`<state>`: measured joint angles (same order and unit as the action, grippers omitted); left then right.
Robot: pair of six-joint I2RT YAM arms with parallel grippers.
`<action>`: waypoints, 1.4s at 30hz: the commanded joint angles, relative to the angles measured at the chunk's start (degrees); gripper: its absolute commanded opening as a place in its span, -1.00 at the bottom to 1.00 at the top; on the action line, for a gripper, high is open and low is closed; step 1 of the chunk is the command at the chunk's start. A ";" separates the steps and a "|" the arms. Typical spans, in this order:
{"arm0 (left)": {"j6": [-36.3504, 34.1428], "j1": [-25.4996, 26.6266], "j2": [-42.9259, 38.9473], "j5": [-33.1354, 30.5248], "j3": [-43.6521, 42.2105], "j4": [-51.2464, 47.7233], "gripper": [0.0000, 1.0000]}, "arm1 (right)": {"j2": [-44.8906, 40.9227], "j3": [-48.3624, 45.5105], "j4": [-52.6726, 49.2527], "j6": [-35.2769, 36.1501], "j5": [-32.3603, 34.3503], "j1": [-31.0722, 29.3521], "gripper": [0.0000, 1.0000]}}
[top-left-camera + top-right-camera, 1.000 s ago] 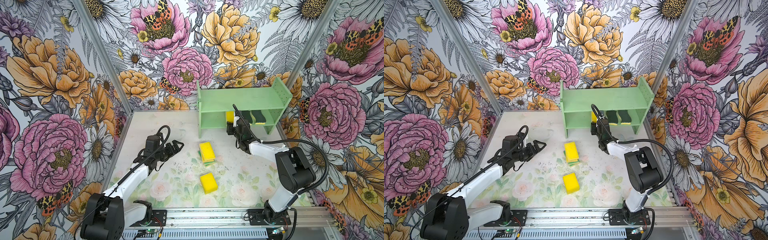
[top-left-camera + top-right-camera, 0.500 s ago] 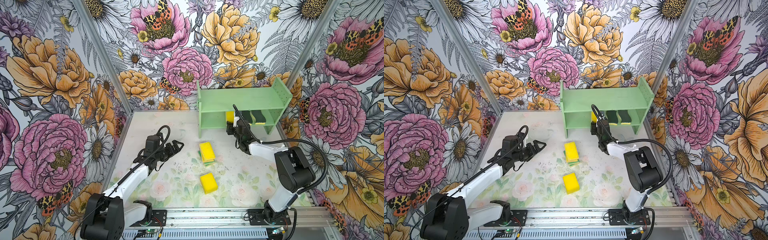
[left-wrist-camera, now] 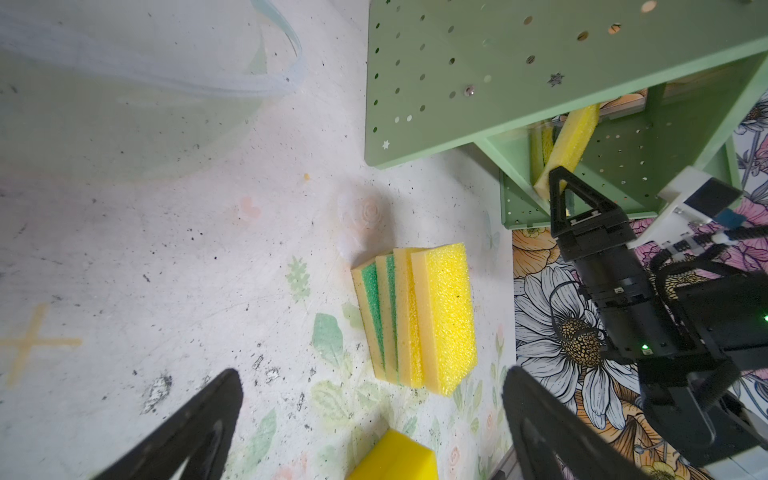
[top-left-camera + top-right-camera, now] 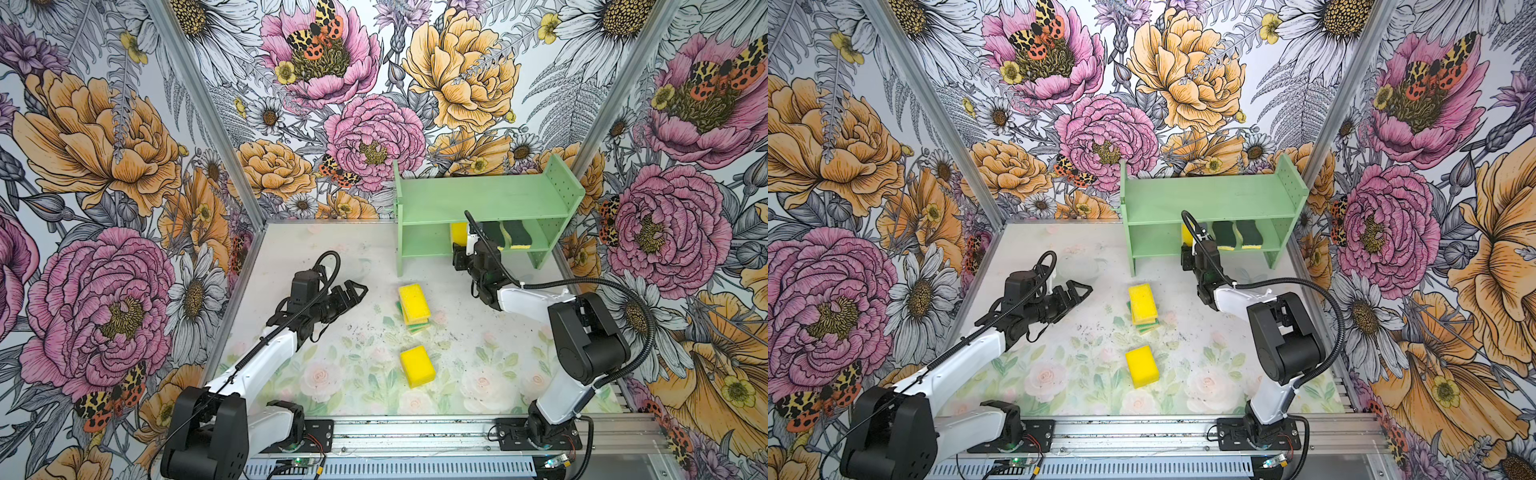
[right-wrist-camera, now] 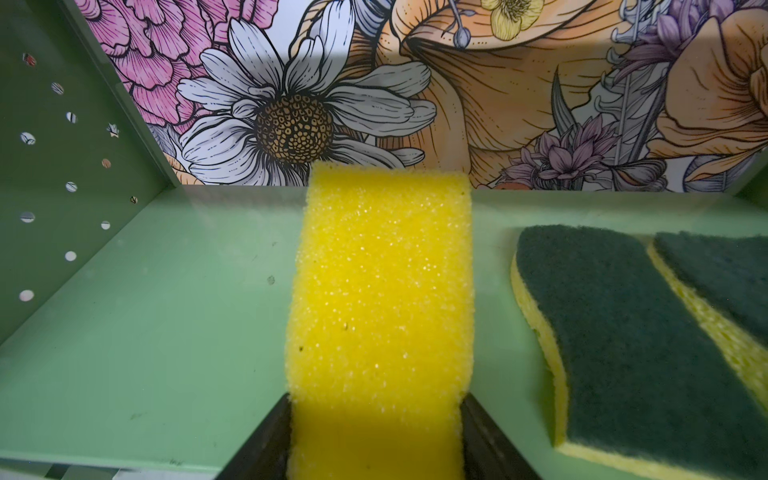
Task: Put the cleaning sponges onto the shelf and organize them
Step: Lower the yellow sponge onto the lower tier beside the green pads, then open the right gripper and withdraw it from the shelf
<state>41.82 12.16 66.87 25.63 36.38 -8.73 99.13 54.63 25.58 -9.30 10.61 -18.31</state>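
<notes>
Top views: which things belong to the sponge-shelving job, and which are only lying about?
Belong to the job:
shelf; plain yellow sponge held in the right gripper; two dark-topped sponges on its lower tier; stack of sponges on the table; lone yellow sponge.

Just lying about:
clear container; dark crumbs.

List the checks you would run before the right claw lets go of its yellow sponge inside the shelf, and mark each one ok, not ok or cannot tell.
1. Right claw clamped on the yellow sponge: ok.
2. Sponge over the lower board of the shelf: ok.
3. Sponge lying flat on that board: cannot tell.
4. Gap to the dark-green-topped sponges beside it: ok.
5. Left claw open, empty, away from the shelf: ok.
6. All sponges shelved: not ok; a stack and a lone yellow sponge lie on the table.
</notes>
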 commanded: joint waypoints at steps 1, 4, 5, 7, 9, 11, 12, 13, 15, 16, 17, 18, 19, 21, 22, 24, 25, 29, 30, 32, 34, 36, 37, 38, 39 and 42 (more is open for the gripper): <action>-0.60 -0.54 -0.81 1.11 -0.08 1.26 0.98 | 1.23 -0.46 1.61 0.77 -0.25 -0.25 0.21; -0.60 -0.55 -0.78 1.09 -0.02 1.26 0.98 | 1.67 -0.53 2.02 0.75 -0.24 -0.31 0.21; -0.60 -0.54 -0.73 1.11 0.00 1.26 0.98 | 1.89 -0.49 2.15 0.76 -0.20 -0.39 0.21; -0.60 -0.55 -0.67 1.18 0.04 1.26 0.98 | 2.19 -0.51 2.34 0.73 -0.20 -0.37 0.21; -0.59 -0.46 -0.61 1.17 0.09 1.26 0.98 | 2.46 -0.61 2.67 0.96 -0.24 -0.43 0.21; -0.60 -0.56 -0.59 1.20 0.09 1.22 0.98 | 2.64 -0.49 2.93 1.38 -0.19 -0.47 0.22; -0.60 -0.56 -0.50 1.23 0.09 1.24 0.98 | 2.66 -0.56 2.98 1.54 -0.16 -0.50 0.23; -0.58 -0.55 -0.51 1.17 0.09 1.21 0.98 | 2.73 -0.55 3.06 1.57 -0.13 -0.55 0.24; -0.60 -0.51 -0.34 1.14 0.18 1.26 0.98 | 2.65 -0.54 3.07 1.73 0.11 -0.61 0.27; -0.56 -0.57 -0.34 1.22 0.26 1.26 0.98 | 2.57 -0.56 3.08 1.68 0.11 -0.62 0.27; -0.58 -0.48 -0.23 1.27 0.27 1.26 0.98 | 2.47 -0.56 3.07 1.70 0.12 -0.59 0.28; -0.60 -0.53 -0.24 1.25 0.36 1.26 0.98 | 2.40 -0.58 3.07 1.74 0.16 -0.68 0.28; -0.60 -0.46 -0.25 1.35 0.36 1.26 0.98 | 2.38 -0.62 3.19 1.69 0.20 -0.68 0.28; -0.60 -0.38 -0.34 1.23 0.36 1.17 0.98 | 2.38 -0.69 3.27 1.69 0.29 -0.71 0.29; -0.60 -0.47 -0.42 1.19 0.36 1.10 0.98 | 2.42 -0.79 3.32 1.66 0.32 -0.79 0.29; -0.51 -0.38 -0.60 1.18 0.27 0.98 0.98 | 2.47 -0.90 3.72 1.82 0.47 -0.86 0.32; -0.51 -0.48 -0.68 1.22 0.23 0.95 0.98 | 2.55 -0.86 3.80 1.85 0.60 -0.86 0.34; -0.51 -0.38 -1.19 0.92 0.01 0.64 0.98 | 2.47 -1.20 4.68 1.79 0.93 -0.97 0.41; -0.51 -0.44 -1.28 0.84 0.01 0.52 0.98 | 2.47 -1.31 4.82 1.69 1.00 -1.03 0.43; -0.49 -0.52 -1.47 0.83 0.01 0.40 0.98 | 2.38 -1.37 5.29 1.47 1.21 -1.14 0.45; -0.51 -0.52 -1.56 0.77 0.09 0.38 0.98 | 2.47 -1.38 5.52 1.25 1.56 -1.30 0.46; -0.51 -0.47 -1.51 0.74 0.09 0.30 0.98 | 2.47 -1.46 5.86 1.28 2.09 -1.56 0.46; -0.51 -0.47 -1.48 0.75 0.09 0.29 0.98 | 2.47 -1.55 6.03 1.26 2.28 -1.68 0.46; -0.51 -0.47 -1.55 0.74 0.10 0.21 0.98 | 2.38 -1.69 6.38 1.34 2.46 -1.73 0.48; -0.52 -0.45 -1.55 0.76 0.10 0.21 0.98 | 2.25 -1.85 6.73 1.46 2.64 -1.82 0.49; -0.51 -0.38 -1.70 0.73 0.10 0.12 0.98 | 1.79 -2.17 7.03 1.51 2.84 -2.04 0.52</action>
<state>41.85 12.14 66.39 25.63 36.38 -8.78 100.64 52.95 30.24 -7.84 12.23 -19.88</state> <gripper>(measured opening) 0.989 0.757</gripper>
